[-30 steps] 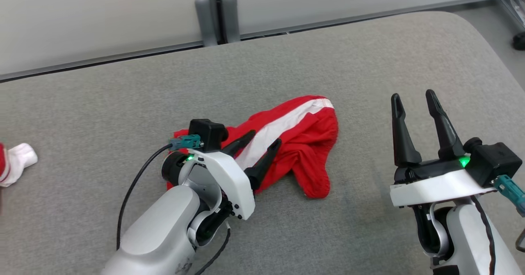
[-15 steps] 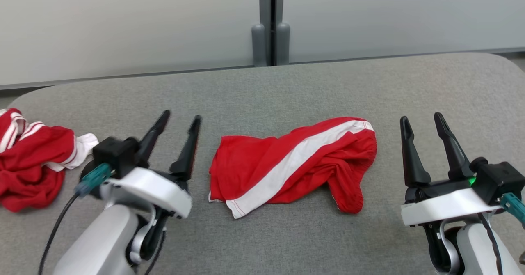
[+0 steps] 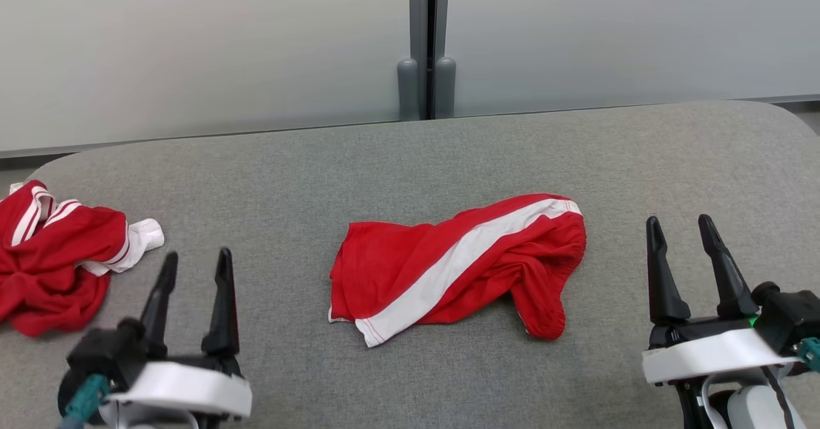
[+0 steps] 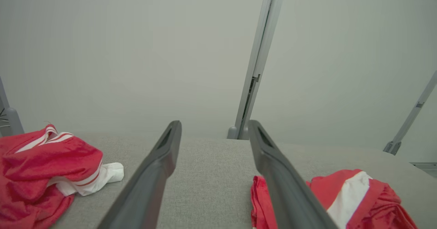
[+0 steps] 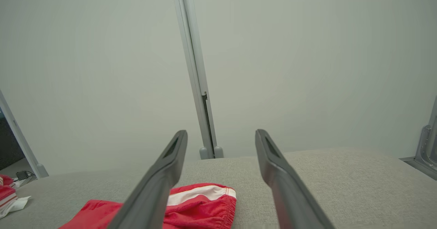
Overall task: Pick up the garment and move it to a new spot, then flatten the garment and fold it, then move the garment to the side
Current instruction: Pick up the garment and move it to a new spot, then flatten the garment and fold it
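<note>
A red garment with a white stripe (image 3: 448,266) lies loosely folded in the middle of the grey padded table (image 3: 410,153). It shows at the lower right in the left wrist view (image 4: 344,198) and at the lower left in the right wrist view (image 5: 201,201). My left gripper (image 3: 196,262) stands open at the lower left, apart from the garment, with nothing between its fingers. At the lower right my right gripper (image 3: 680,227) is open too and empty, to the right of the garment.
A second red and white garment (image 3: 57,256) lies crumpled at the table's left edge, also in the left wrist view (image 4: 44,167). Pale partition panels with a grey post (image 3: 426,45) stand behind the table. Bare grey surface lies around the middle garment.
The head camera has swung, so the whole picture shifted. My left gripper has drawn back from over the garment to the lower left, leaving it lying on the table. The right gripper stayed open.
</note>
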Available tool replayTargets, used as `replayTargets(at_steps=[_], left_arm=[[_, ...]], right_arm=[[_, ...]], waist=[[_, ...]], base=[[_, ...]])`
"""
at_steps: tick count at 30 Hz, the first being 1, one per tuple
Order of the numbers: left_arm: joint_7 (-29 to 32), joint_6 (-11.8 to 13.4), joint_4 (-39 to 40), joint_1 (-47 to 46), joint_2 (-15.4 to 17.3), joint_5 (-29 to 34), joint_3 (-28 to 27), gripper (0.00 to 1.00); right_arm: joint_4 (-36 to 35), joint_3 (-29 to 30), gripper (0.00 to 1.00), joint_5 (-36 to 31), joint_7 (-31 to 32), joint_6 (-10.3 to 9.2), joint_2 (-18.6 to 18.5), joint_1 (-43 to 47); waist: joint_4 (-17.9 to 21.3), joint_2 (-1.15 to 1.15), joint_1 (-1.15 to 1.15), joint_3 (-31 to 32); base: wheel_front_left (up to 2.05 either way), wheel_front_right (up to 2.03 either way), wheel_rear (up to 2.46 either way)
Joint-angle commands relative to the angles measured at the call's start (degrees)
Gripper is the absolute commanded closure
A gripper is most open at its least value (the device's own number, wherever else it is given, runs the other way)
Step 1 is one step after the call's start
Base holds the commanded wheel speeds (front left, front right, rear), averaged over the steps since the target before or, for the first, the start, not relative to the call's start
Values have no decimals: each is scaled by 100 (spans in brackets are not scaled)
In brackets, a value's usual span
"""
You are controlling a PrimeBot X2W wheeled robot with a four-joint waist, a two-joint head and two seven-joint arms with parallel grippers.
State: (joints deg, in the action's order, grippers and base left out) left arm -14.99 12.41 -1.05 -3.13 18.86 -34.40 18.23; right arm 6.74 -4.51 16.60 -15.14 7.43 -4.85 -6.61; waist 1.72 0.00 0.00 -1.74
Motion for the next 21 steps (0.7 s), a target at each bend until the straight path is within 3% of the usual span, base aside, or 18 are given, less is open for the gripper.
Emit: replayTargets(at_steps=[1, 9, 21], left_arm=[[-26, -89, -29, 142, -19, 119, -66, 0], [-27, -468, -125, 433, -471, 523, -425, 0], [-28, -784, -275, 432, -762, 814, -641, 0]], right_arm=[[10, 7, 0, -35, -1, 11, 3, 47], [72, 64, 0, -63, -1, 11, 34, 87], [379, 133, 0, 13, -1, 11, -59, -101]], waist=[[18, 0, 0, 1], [38, 0, 0, 25], [44, 0, 0, 24]], base=[[0, 0, 0], [0, 0, 0], [0, 0, 0]])
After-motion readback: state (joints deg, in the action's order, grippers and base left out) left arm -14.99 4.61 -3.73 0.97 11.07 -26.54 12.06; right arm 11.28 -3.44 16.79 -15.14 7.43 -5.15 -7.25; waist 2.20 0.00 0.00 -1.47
